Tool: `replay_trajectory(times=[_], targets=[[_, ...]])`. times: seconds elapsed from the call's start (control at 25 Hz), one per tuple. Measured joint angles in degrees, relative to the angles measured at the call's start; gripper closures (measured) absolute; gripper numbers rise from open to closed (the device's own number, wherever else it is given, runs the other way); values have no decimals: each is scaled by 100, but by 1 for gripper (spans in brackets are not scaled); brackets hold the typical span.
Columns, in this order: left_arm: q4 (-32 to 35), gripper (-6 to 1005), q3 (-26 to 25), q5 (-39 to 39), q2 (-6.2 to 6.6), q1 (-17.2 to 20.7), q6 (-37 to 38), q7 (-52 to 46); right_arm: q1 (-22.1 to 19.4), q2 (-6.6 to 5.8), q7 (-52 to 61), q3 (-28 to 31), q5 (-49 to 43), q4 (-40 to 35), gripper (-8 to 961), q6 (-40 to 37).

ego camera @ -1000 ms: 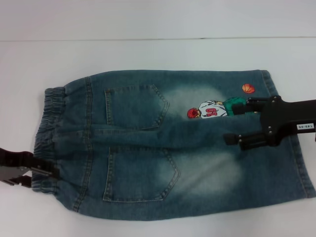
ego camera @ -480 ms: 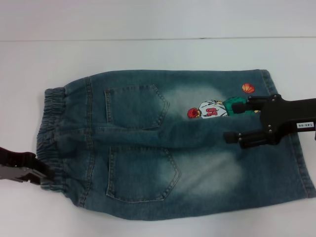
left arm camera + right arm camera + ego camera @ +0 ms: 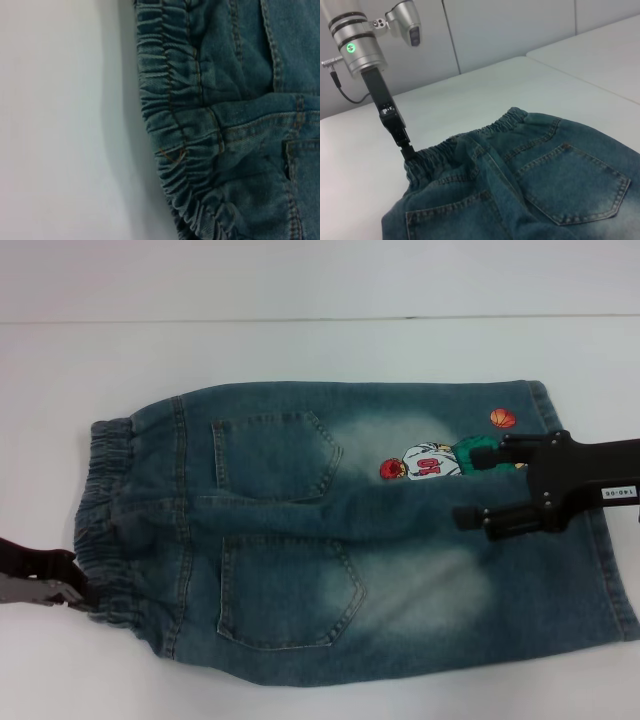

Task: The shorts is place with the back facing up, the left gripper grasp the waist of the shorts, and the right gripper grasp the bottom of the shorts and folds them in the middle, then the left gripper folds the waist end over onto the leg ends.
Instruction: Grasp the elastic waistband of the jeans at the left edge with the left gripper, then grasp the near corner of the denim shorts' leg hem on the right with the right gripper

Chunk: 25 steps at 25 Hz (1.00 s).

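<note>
**Operator:** Compared with a second ago, I see the shorts little changed. The left gripper is closing.

**Observer:** Where does the garment lie?

**Operator:** Flat on the white table, back pockets up, waistband to the left, leg hems to the right. The cartoon patch sits on the far leg.

**Observer:** State of the left gripper?

**Operator:** Its tip meets the waistband's near corner; in the right wrist view the claw touches the gathered elastic. I cannot tell whether it pinches the cloth.

**Observer:** And the right gripper?

**Operator:** The right gripper is over the leg end, fingers spread wide, one finger beside the patch, the other nearer me. It grips nothing.
</note>
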Motion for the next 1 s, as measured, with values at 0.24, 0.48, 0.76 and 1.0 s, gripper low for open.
replay_trajectory(times=[0.24, 0.48, 0.76, 1.0], targets=[[-30, 971, 0, -16, -1, -20, -18, 19, 157, -148, 765, 3, 0, -45, 3, -211], [27, 972, -24, -18, 13, -123, -18, 72, 392, -310, 1648, 23, -761, -519, 3, -781], [71, 975, -15, -18, 29, -323, -38, 83, 673, -327, 1857, 208, -2338, -911, 4, -1359], [31, 978, -24, -17, 76, -446, -48, 63, 727, -371, 1821, 231, -3177, -920, 4, -1604]])
